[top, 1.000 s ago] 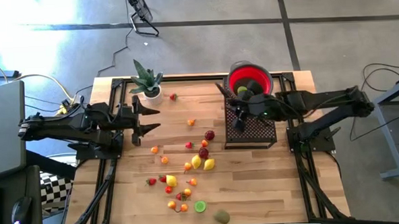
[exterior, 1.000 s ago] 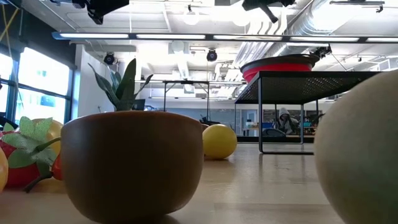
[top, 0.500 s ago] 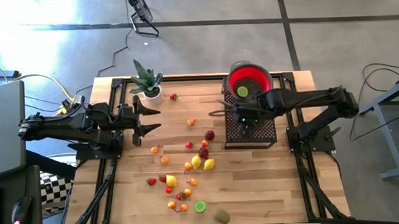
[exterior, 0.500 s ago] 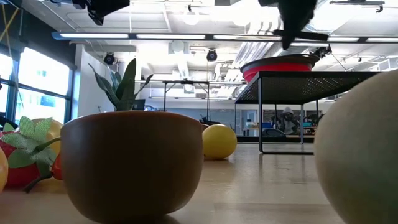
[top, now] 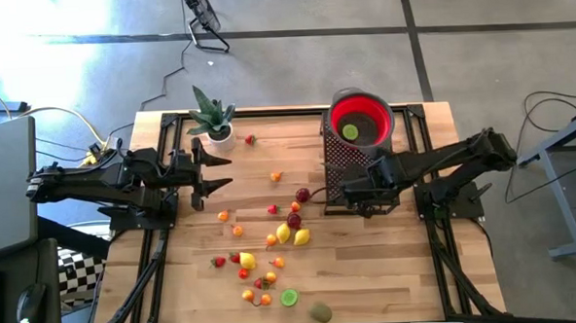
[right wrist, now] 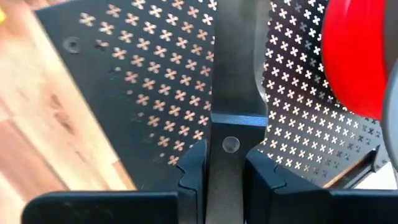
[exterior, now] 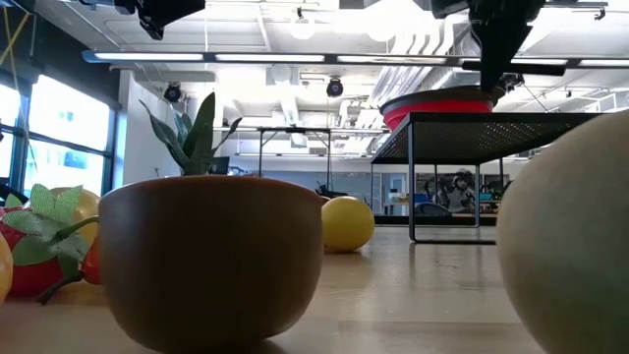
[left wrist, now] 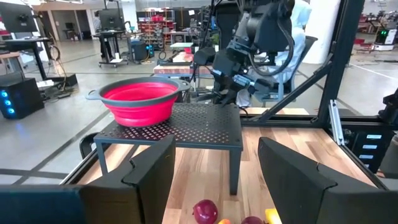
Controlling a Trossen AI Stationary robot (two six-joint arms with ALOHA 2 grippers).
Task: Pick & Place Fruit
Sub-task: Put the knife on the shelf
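Small toy fruits [top: 272, 235], red, orange, yellow and green, lie scattered on the wooden table. One green fruit [top: 350, 131] lies in the red bowl [top: 375, 111], which stands on a black perforated stand [top: 339, 159]. My right gripper [top: 347, 185] hangs over the stand's near part, tipped steeply down and shut on a dark grey flat strip [right wrist: 239, 62]. At the table's left side my left gripper [top: 228, 171] waits level and open, with nothing between its fingers [left wrist: 149, 171]. My right gripper pinches the dark strip [right wrist: 230, 134] between its two fingers [right wrist: 194, 163], near a round rivet on it. The strip runs along the fingers and sticks out past their tips. The fingers slant down over the stand's top. I cannot tell whether the strip's far end touches the stand.
A spiky green potted plant [top: 211, 116] stands at the table's far left. A lime half [top: 289, 298] and a brown-green fruit [top: 320, 312] lie near the front edge. Black frame rails [top: 156, 255] run along both sides. In the low view a yellow fruit [exterior: 346, 223] lies beside the stand's legs.
My right gripper has gone from above the red bowl toward the table's near edge and down, tipping from nearly level to steeply downward over the stand. The dark strip has swung along with it.
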